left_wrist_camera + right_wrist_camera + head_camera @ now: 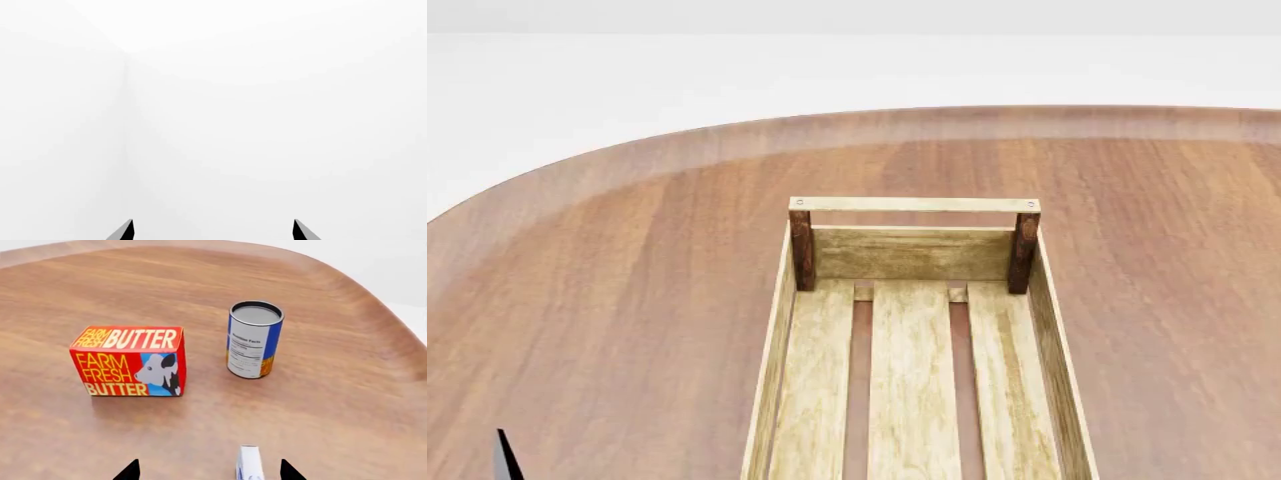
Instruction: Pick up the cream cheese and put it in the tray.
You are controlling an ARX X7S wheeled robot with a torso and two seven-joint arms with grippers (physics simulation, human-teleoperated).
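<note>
In the right wrist view, the cream cheese (249,463) is a small white box with blue print. It is seen edge-on at the frame's lower edge, on the wooden table. My right gripper (209,473) is open, and the box lies between its two dark fingertips (131,471), closer to one of them and touching neither. In the head view, the tray (1044,330), a light slatted crate with dark corner posts, is empty. My left gripper (213,233) is open with nothing between its tips and faces a blank white background. Only a dark tip of the left gripper (507,456) shows in the head view.
Beyond the cream cheese stand a red-orange butter box (129,361) and an upright blue-orange can (253,340), a hand's width apart. The brown table (627,300) has a curved raised rim (587,165). The right gripper is out of the head view.
</note>
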